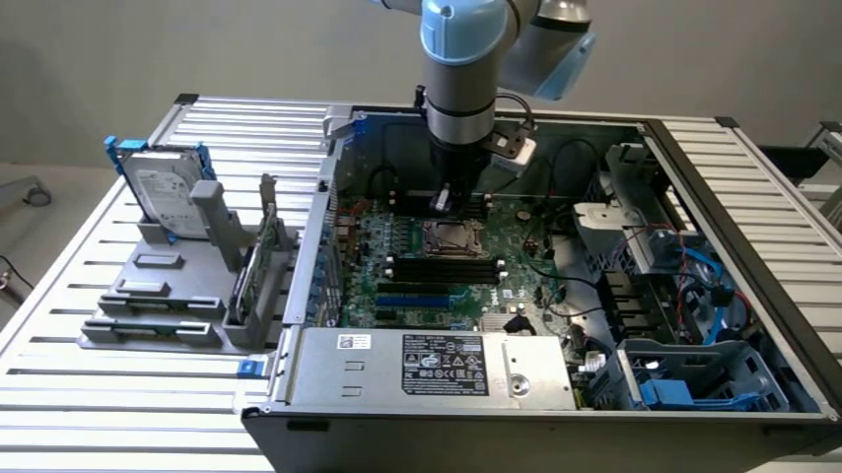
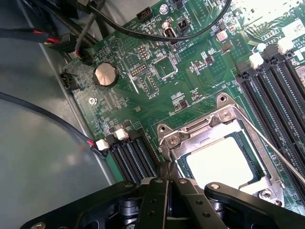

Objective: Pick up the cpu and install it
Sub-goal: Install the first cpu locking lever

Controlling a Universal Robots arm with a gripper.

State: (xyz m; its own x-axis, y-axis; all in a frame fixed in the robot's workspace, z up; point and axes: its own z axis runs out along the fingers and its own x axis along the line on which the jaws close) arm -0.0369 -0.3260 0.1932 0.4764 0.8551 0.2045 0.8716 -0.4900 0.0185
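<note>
The cpu (image 2: 224, 162), a pale silvery square, lies flat inside the dark metal-framed socket (image 2: 190, 136) on the green motherboard (image 2: 157, 95). The socket's frame surrounds it and a thin lever wire runs along one side. My gripper (image 2: 168, 174) hangs just beside the socket's edge, its two black fingers pressed together with nothing between them. In the exterior view the gripper (image 1: 443, 204) stands low inside the open computer case, right behind the socket (image 1: 453, 236).
Black memory slots (image 2: 279, 90) flank the socket, and loose cables (image 2: 57, 40) cross the board's far edge near a coin battery (image 2: 105, 75). A silver hard drive (image 1: 165, 187) stands in a grey rack (image 1: 158, 296) at the exterior view's left. The power supply (image 1: 435, 365) fills the case front.
</note>
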